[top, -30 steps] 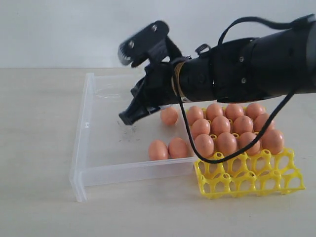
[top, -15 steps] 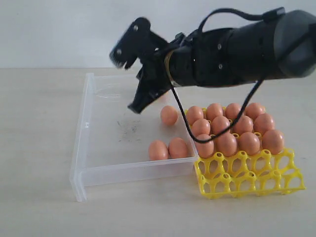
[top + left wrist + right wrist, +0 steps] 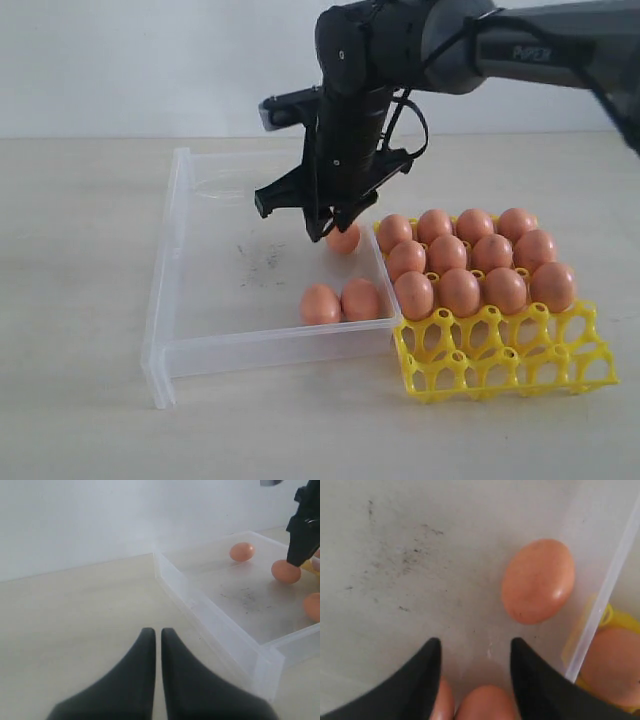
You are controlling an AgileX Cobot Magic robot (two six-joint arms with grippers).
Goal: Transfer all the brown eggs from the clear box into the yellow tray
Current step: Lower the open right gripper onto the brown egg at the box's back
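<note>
The right hand (image 3: 476, 642) is partly open over the clear box (image 3: 170, 300), where brown eggs (image 3: 320, 304) are left; the left hand (image 3: 155, 645) is pinched narrow. The egg nearest the wall could be knocked away if a finger is blocked by that wall.

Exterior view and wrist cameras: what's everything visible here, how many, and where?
Clear shallow plastic box: one, transparent, dark specks on its floor.
Bright yellow plastic lattice egg tray: one, beside the box; front row empty.
Brown oval eggs in the tray: twelve, orange-brown, three filled rows.
Brown oval eggs in the box: four, orange-brown; two by the front wall, one near the tray-side wall, one farther back.
Pale table: one, beige, under everything.
Right tool: one, black, open, above the box.
Left tool: one, black, shut, outside the box.
</note>
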